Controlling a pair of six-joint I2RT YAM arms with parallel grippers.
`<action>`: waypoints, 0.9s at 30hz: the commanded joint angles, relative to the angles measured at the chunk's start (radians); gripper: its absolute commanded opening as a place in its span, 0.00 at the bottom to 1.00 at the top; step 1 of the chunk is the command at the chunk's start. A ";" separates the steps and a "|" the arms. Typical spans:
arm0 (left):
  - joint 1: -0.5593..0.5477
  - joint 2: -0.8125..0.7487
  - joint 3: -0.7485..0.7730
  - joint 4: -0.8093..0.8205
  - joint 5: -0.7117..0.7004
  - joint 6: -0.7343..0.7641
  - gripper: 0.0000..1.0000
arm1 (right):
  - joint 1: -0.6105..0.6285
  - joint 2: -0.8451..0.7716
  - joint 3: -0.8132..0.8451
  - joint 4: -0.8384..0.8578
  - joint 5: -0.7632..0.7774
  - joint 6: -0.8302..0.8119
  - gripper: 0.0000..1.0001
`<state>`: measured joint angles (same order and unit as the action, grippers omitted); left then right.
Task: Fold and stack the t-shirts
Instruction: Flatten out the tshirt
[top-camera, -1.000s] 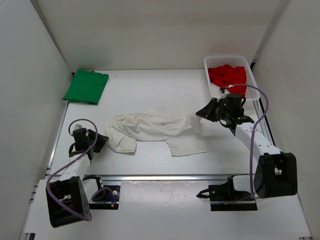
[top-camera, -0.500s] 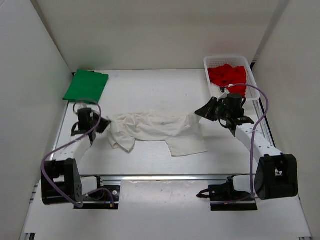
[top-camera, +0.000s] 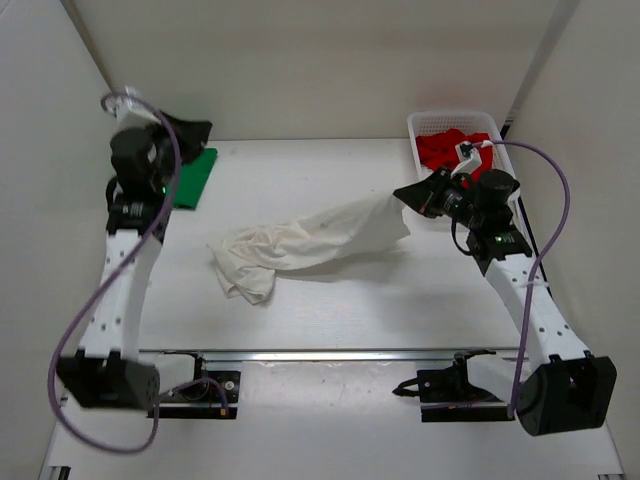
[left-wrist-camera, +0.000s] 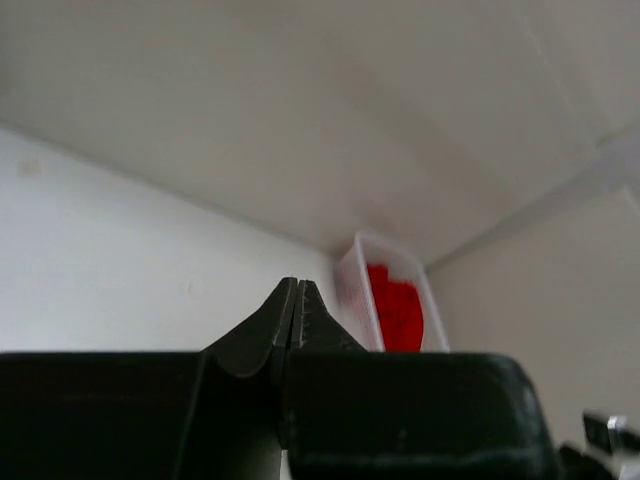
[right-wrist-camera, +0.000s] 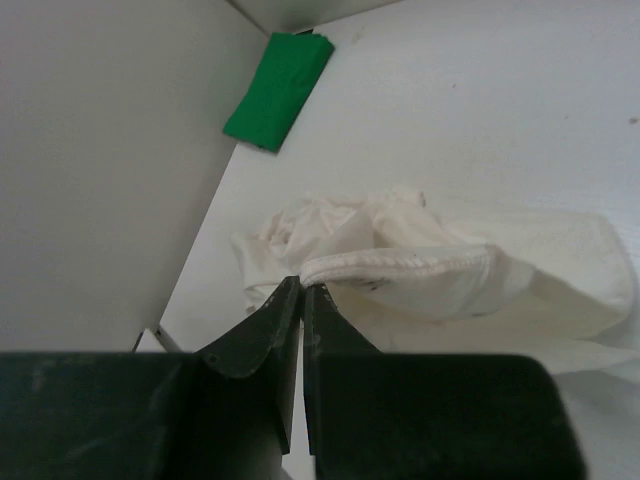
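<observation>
The white t-shirt (top-camera: 300, 245) lies crumpled mid-table, and its right end is lifted off the surface. My right gripper (top-camera: 408, 196) is shut on that end's hem, and the right wrist view shows the hem (right-wrist-camera: 400, 262) pinched at the fingertips of the gripper (right-wrist-camera: 302, 286). The green t-shirt (top-camera: 196, 176) lies folded at the far left and also shows in the right wrist view (right-wrist-camera: 280, 88). My left gripper (top-camera: 192, 130) is raised high above it, shut and empty (left-wrist-camera: 295, 287). The red t-shirt (top-camera: 455, 150) lies bunched in the basket and also shows in the left wrist view (left-wrist-camera: 396, 310).
A white mesh basket (top-camera: 414, 128) stands at the far right corner, just behind my right gripper. White walls close in the table on the left, back and right. A metal rail (top-camera: 330, 355) runs along the near edge.
My left arm has swung from the white shirt's left end up and back to above the green shirt. My right gripper has risen, lifting the shirt's right end.
</observation>
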<state>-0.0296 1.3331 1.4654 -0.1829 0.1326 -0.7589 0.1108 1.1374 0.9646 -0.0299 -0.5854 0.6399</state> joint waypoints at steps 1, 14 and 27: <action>-0.043 -0.185 -0.370 -0.049 0.001 0.041 0.10 | 0.000 -0.054 -0.107 0.025 -0.007 0.009 0.00; 0.284 -0.229 -1.059 0.204 0.139 -0.072 0.71 | -0.030 -0.005 -0.254 0.094 -0.080 -0.006 0.00; 0.281 -0.066 -1.111 0.344 0.137 -0.143 0.47 | 0.001 0.015 -0.276 0.139 -0.088 0.009 0.00</action>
<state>0.2806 1.2690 0.3302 0.1337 0.2836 -0.8886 0.0982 1.1515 0.6842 0.0490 -0.6662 0.6514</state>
